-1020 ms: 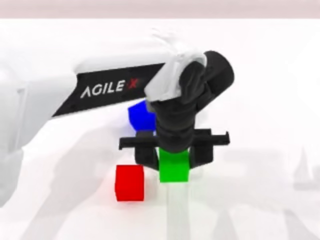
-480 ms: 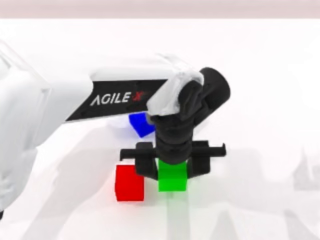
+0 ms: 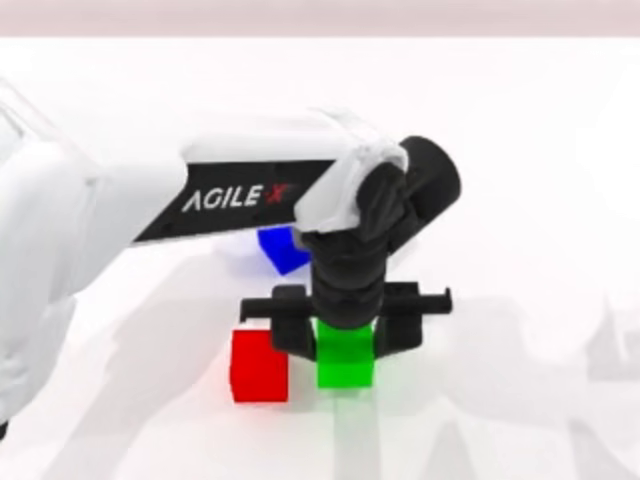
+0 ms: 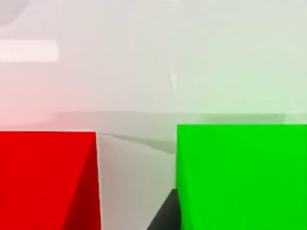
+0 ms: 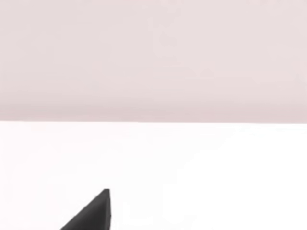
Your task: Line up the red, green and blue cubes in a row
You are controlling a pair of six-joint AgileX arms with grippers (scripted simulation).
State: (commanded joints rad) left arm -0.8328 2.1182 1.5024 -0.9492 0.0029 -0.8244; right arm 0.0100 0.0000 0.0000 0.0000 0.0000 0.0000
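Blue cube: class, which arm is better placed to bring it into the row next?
Left, probably. Its end effector straddles the green cube, near the blue cube; the right arm is outside the top view.

Three plain cubes in red, green and blue on a white table.

The red cube (image 3: 260, 366) is bright red, the green cube (image 3: 346, 360) bright green, the blue cube (image 3: 284, 248) deep blue, all unmarked. The left arm (image 3: 120, 215) is white with a black panel (image 3: 235, 198) bearing white "AGILEX" lettering; its left gripper (image 3: 346, 335) is black. The table (image 3: 530, 200) is white.
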